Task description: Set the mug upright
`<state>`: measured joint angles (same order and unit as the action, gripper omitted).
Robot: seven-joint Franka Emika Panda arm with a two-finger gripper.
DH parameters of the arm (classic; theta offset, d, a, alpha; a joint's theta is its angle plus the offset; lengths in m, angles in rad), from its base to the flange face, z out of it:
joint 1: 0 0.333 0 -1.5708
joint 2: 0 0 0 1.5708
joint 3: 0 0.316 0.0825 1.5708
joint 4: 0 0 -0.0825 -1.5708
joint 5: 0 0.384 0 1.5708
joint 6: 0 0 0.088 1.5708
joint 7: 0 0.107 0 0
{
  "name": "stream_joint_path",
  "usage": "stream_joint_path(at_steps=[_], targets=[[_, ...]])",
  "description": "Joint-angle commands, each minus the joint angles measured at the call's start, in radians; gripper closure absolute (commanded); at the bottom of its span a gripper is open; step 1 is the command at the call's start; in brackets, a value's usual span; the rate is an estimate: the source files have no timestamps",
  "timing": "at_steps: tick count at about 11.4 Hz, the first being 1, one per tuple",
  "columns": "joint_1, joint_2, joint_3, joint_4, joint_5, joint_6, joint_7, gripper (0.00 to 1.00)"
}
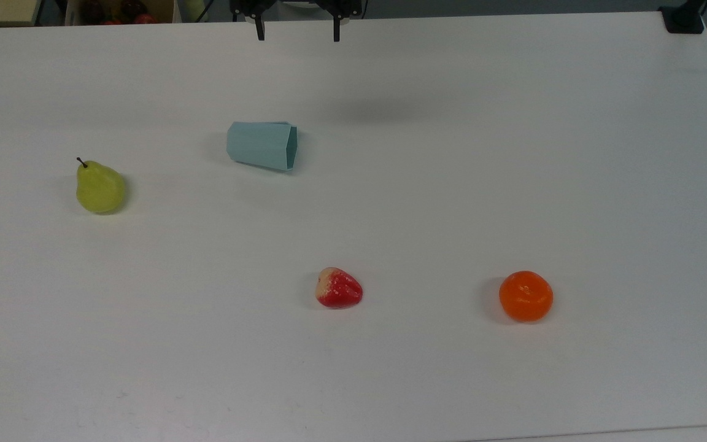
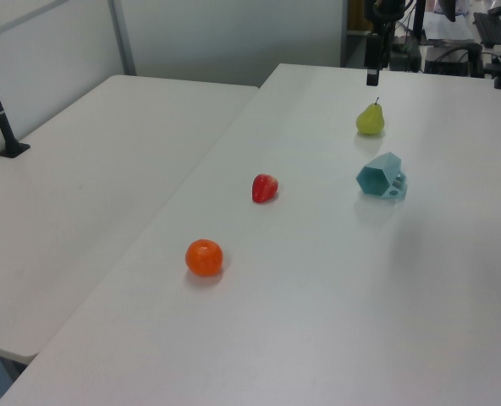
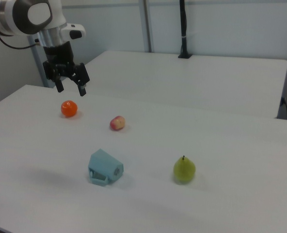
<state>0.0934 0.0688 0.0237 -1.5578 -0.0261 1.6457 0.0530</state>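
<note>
The pale blue-teal faceted mug (image 1: 261, 146) lies on its side on the white table, its open rim facing the top view's right. In the left view the mug (image 2: 382, 177) shows its dark teal mouth, and in the right view the mug (image 3: 104, 167) rests with its handle low at the front. My gripper (image 1: 298, 32) hangs high above the table's far edge in the top view, well apart from the mug. Its two fingers stand open with nothing between them, as the right view's gripper (image 3: 71, 89) also shows.
A green pear (image 1: 99, 187) lies at the top view's left. Nearer the front sit a red strawberry (image 1: 339, 288) and an orange (image 1: 526, 296). A second white table (image 3: 197, 77) adjoins. A black post base (image 1: 683, 18) stands at the far right corner.
</note>
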Motion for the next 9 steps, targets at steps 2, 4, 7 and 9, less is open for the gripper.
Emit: stream_joint_path(at_steps=[2,4,7,9], targets=[[0.005,-0.029,-0.002,-0.038,-0.023,0.014,0.001,0.00],[0.005,-0.027,-0.001,-0.038,-0.023,0.014,0.001,0.00],[0.006,-0.023,-0.001,-0.038,-0.023,0.016,0.001,0.00],[0.009,-0.015,-0.001,-0.039,-0.028,0.020,0.001,0.00]])
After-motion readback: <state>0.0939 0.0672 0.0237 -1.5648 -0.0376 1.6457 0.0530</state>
